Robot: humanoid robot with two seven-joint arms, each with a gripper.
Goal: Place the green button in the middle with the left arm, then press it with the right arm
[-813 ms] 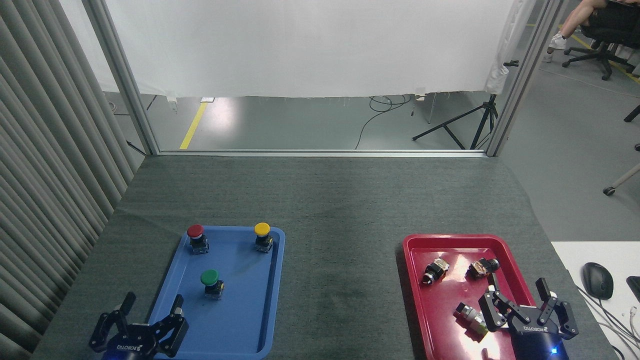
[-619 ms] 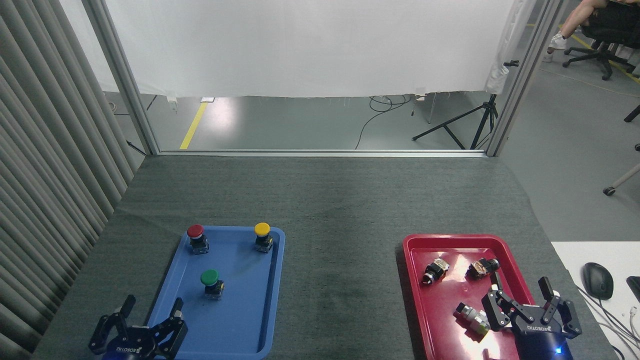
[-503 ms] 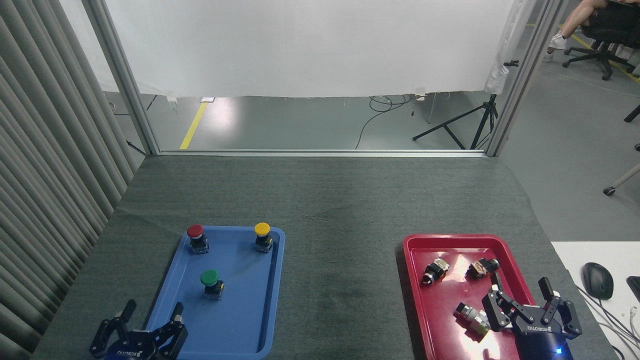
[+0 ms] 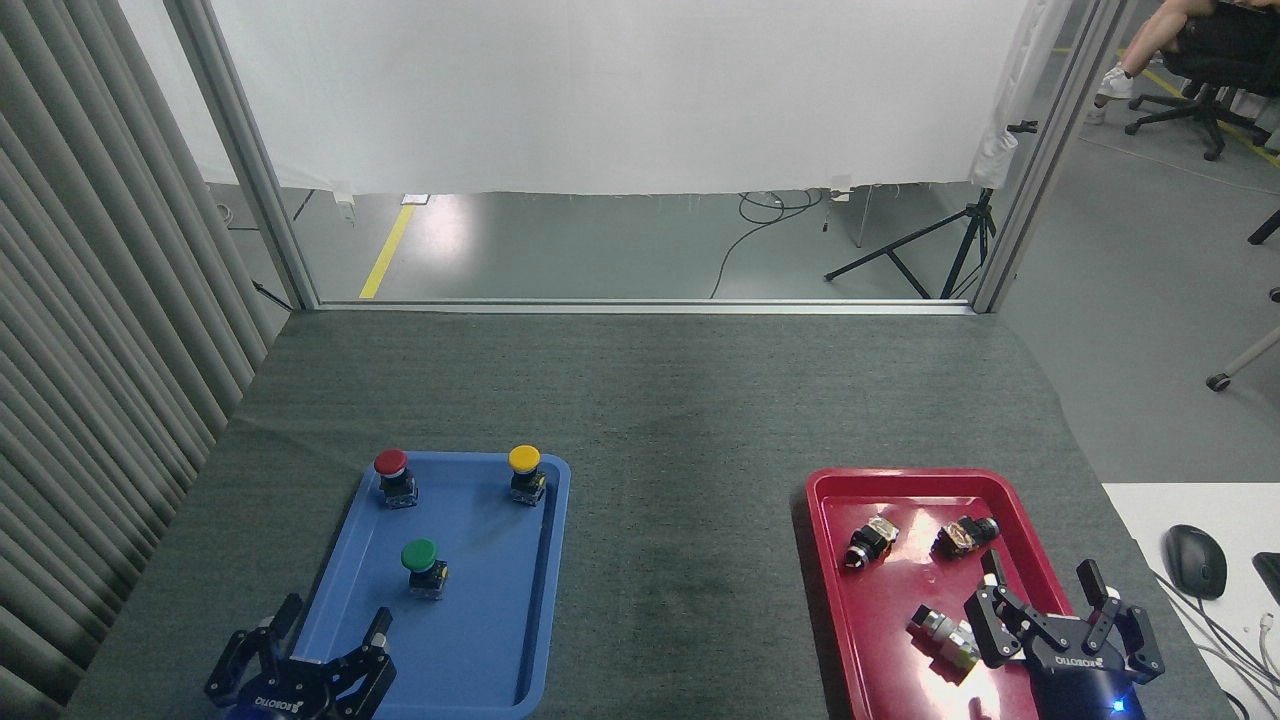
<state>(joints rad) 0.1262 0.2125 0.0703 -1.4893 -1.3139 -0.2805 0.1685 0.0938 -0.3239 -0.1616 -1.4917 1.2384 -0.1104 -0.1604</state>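
Left gripper [image 4: 318,630] sits low at 7 o'clock over the near-left corner of the blue tray [image 4: 535,640], fingers spread wide, nothing held. Green button [image 4: 422,567] stands upright mid-tray, just beyond the gripper at its 1 o'clock, apart from it. Red button [image 4: 393,476] and yellow button [image 4: 525,472] sit at the tray's far end. Bare grey mat [image 4: 680,560] between trays. Right gripper [image 4: 1055,608] at 5 o'clock over the red tray [image 4: 830,560], fingers wide, empty.
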